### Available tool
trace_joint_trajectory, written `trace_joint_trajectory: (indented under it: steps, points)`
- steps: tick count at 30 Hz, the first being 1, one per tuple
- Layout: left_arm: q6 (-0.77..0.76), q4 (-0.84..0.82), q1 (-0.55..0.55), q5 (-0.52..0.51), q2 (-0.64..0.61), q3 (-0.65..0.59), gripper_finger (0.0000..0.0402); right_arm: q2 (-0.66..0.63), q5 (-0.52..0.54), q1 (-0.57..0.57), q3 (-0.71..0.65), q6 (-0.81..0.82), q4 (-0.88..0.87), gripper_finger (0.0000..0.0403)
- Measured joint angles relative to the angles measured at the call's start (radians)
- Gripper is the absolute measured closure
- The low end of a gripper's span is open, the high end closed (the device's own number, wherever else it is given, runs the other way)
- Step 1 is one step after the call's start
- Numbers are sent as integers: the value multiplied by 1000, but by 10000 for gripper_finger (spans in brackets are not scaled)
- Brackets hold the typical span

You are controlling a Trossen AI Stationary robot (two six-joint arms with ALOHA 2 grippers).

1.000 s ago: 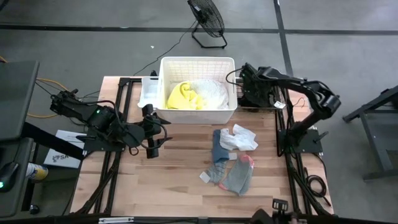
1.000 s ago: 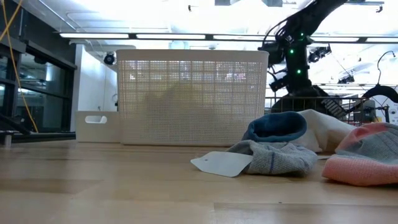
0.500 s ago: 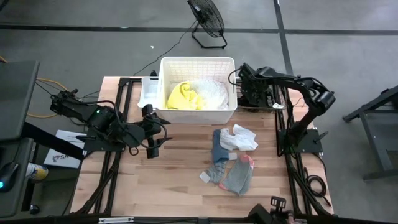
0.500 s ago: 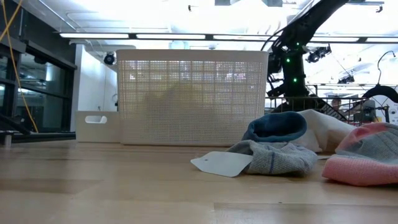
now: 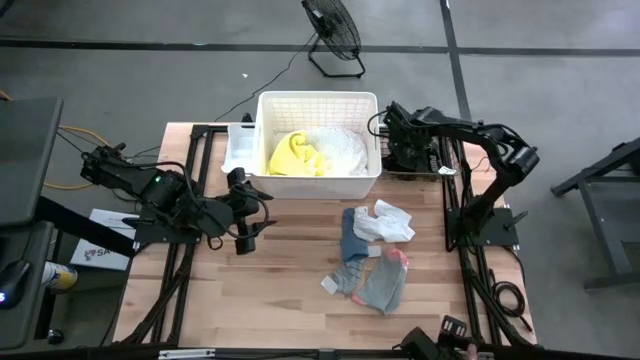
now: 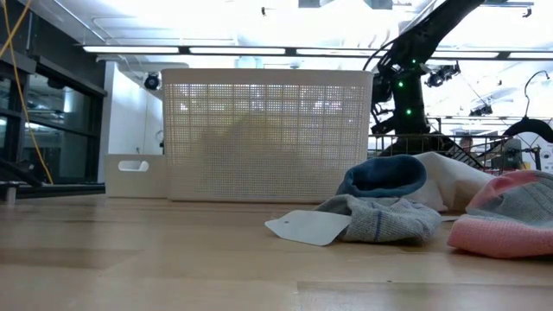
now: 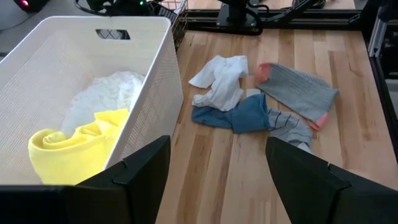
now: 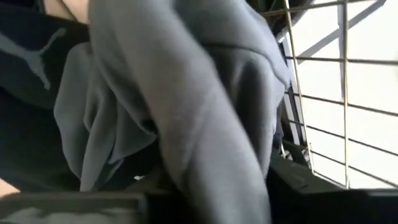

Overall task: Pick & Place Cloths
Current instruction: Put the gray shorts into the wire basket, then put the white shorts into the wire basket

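Note:
My right gripper [image 5: 399,150] reaches into a black wire basket [image 5: 428,160] at the table's far right, among dark cloths. In the right wrist view a dark grey cloth [image 8: 186,106] fills the frame beside a black cloth [image 8: 31,68]. A fold of the grey one runs down between my open right gripper's [image 8: 208,205] fingers. My left gripper [image 5: 258,212] hovers open and empty near the white slatted basket [image 5: 318,98], which holds a yellow cloth [image 5: 292,155] and a white cloth [image 5: 342,150]. Small white [image 5: 384,222], blue [image 5: 352,238] and grey-and-pink [image 5: 385,280] cloths lie on the table. My right gripper has a fold of the dark grey cloth [image 8: 205,168] between its open fingers, coming at it from above inside the wire basket. I cannot tell whether the fingers touch the cloth. The cloth rests on the other dark cloths.
A smaller white tray [image 5: 238,150] sits against the slatted basket's left side. A white tag [image 6: 311,226] lies by the small cloths. Bare wood lies at the near left of the table [image 5: 260,300]. A fan [image 5: 333,35] stands on the floor beyond the table.
My right arm has reached a little farther down into the wire basket, then held still. The cloths on the table and in the slatted basket have not moved.

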Motion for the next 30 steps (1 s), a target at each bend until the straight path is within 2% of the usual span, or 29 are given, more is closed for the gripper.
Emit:
trace_joint_trajectory:
  steps: [5, 10, 21, 30]
  points:
    - [-6, -15, 0, 0, 0, 0, 144, -20, -6, 0, -1, 80, 3, 199]
    - [-7, -16, 0, 0, 0, 0, 144, -91, -52, 0, -1, 114, 2, 163]
    - [-26, -17, 0, 1, 0, 0, 144, -308, -236, 0, -1, 233, 7, 161]
    - [-31, -38, 0, 19, 0, 0, 144, -466, -596, 27, -1, 361, -45, 161]
